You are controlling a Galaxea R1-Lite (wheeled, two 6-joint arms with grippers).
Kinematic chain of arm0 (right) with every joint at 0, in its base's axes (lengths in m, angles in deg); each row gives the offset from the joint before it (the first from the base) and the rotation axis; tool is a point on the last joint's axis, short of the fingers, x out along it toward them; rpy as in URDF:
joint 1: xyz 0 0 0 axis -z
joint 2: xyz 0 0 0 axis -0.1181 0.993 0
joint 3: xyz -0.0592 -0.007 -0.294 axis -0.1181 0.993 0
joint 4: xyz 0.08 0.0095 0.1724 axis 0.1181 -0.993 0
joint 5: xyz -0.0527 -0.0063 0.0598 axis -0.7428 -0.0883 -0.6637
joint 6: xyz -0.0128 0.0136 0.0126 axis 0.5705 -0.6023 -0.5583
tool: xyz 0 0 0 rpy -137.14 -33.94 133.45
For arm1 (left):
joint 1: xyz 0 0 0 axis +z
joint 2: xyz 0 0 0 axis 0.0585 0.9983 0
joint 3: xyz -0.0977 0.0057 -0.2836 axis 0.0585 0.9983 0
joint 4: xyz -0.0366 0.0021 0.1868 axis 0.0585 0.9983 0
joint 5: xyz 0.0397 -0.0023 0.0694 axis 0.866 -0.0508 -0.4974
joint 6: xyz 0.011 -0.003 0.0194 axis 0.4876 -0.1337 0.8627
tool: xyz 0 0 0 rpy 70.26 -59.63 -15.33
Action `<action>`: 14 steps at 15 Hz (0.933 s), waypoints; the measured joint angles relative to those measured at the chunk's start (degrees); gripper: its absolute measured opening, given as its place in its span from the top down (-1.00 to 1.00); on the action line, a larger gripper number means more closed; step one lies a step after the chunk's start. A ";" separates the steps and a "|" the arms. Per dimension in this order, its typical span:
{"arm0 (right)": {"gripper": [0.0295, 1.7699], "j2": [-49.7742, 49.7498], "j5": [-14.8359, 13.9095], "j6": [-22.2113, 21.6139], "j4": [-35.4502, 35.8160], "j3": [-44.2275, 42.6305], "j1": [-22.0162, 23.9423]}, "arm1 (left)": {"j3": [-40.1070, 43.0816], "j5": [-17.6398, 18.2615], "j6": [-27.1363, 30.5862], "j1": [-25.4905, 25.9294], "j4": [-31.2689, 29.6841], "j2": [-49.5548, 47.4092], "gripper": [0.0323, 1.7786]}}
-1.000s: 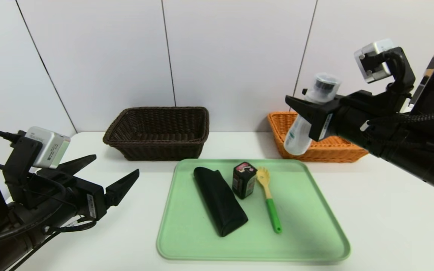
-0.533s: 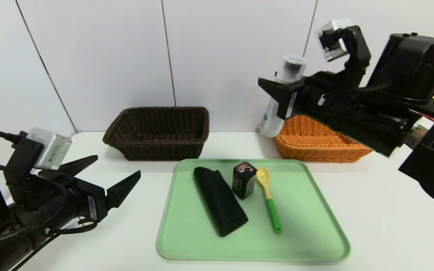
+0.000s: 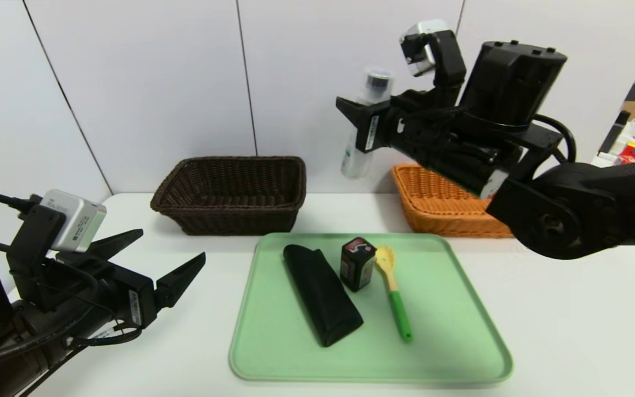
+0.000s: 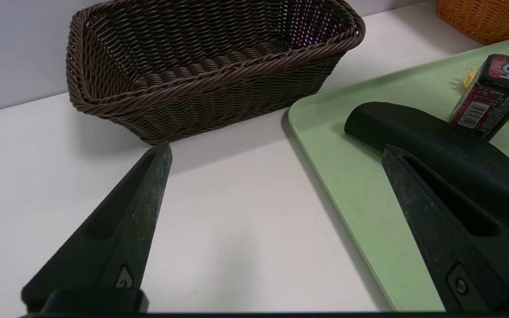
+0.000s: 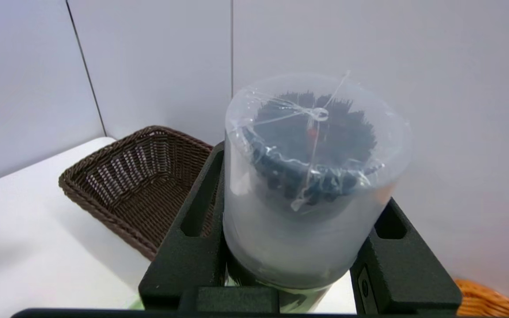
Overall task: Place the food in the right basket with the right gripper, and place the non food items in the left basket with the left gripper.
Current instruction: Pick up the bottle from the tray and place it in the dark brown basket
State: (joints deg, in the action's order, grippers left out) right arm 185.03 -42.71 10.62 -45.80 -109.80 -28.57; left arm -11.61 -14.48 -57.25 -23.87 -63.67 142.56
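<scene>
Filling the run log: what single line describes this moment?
right hand: shut on white bottle, midair | left hand: open, idle | dark brown basket: empty

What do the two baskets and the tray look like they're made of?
The left basket and the right basket show woven strands and twisted rims, so wicker or a plastic imitation, dark brown and orange-tan. The tray is smooth, matte pale green with a moulded rim, probably plastic.
</scene>
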 joint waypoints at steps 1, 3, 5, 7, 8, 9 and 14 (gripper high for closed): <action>0.19 1.66 0.00 -0.06 -0.05 -2.07 -0.61 | -0.07 0.00 -0.01 -0.01 0.00 0.02 -0.90; 0.19 4.80 0.13 -0.04 -0.22 -6.39 -1.77 | 0.04 -0.02 -0.01 0.00 -0.05 0.02 -0.90; 0.19 8.36 0.22 -0.06 -0.59 -11.47 -2.90 | 0.41 -0.07 -0.01 0.05 -0.07 -0.05 -0.90; 0.19 12.03 0.20 0.07 -1.16 -16.40 -4.01 | 1.02 -0.40 -0.01 0.07 -0.07 -0.09 -0.90; 0.19 13.63 0.24 0.11 -2.12 -18.44 -4.50 | 1.27 -0.49 -0.01 0.07 -0.07 -0.09 -0.90; 0.19 15.19 0.26 0.13 -3.00 -20.75 -4.86 | 1.38 -0.52 0.00 0.05 -0.07 -0.06 -0.90; 0.19 23.25 0.89 0.24 -6.47 -32.94 -6.24 | 1.38 -0.51 -0.09 -0.01 -0.16 0.33 -0.90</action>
State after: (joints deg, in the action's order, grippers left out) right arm 208.27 -41.82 10.87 -52.28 -142.74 -34.81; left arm -10.23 -14.99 -57.33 -23.88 -63.83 142.89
